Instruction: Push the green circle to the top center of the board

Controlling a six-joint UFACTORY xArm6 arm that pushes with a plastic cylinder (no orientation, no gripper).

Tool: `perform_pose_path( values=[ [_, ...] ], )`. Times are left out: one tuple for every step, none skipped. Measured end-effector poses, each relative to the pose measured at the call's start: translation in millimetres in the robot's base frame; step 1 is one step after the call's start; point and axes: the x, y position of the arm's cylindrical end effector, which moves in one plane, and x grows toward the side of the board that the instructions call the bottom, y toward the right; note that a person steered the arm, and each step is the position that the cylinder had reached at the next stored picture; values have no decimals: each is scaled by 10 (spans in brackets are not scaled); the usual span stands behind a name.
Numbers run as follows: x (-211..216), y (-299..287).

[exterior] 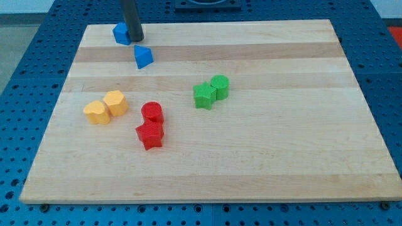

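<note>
The green circle (220, 86) sits a little right of the board's middle, touching a green star-shaped block (204, 96) on its lower left. My tip (135, 39) is at the view's top left, right next to a blue block (121, 33) and just above a blue triangle-like block (143, 57). The tip is far to the upper left of the green circle.
Two yellow blocks (106, 107) lie side by side at the left. A red circle (152, 113) and a red star-shaped block (150, 135) sit together below the centre. The wooden board (282, 163) lies on a blue perforated table.
</note>
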Motion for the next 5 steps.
perform_pose_path(
  values=[
    [0, 0],
    [19, 70],
    [156, 391],
    [446, 834],
    [701, 1324]
  ],
)
